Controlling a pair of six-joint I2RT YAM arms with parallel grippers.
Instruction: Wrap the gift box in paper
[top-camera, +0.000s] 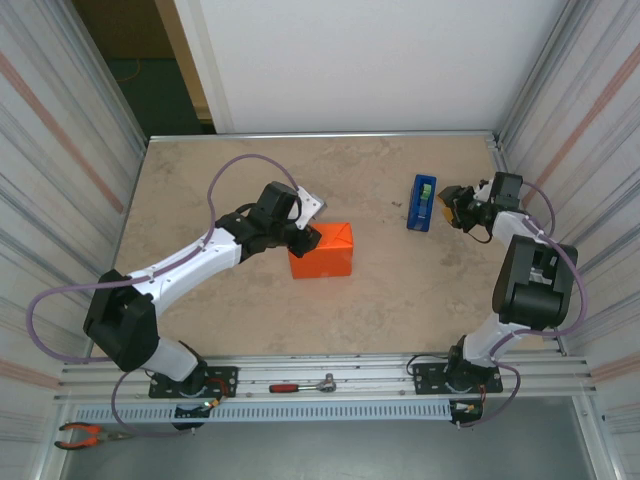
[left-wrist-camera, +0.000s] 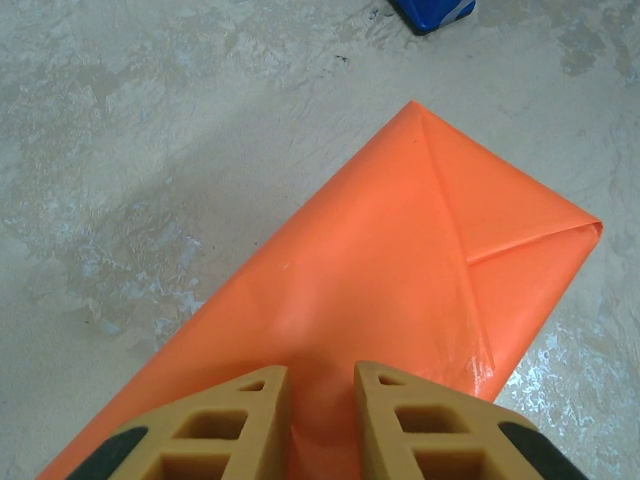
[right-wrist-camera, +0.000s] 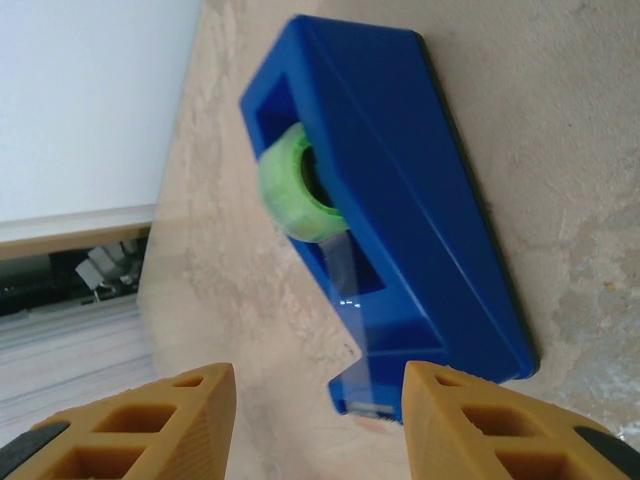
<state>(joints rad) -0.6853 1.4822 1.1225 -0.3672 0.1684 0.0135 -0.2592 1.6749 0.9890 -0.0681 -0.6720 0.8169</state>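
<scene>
One light, slippery gift box (top-camera: 322, 250) in thin paper (left-wrist-camera: 400, 260) is judged best held across stiff sides; left pincer (left-wrist-camera: 322, 378) nearly together (grip cannot be told), right pincer (right-wrist-camera: 318, 374) apart.

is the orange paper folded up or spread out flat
folded: the paper forms a closed block on the table, with diagonal creases meeting in a triangular flap at one end

Open worktop (top-camera: 385, 255) separates the gift box (top-camera: 322, 252) from the tape dispenser (top-camera: 422, 203); corrugated walls (top-camera: 60, 150) hem both flanks, and the left arm (top-camera: 190, 262) blocks the box's left side.
</scene>
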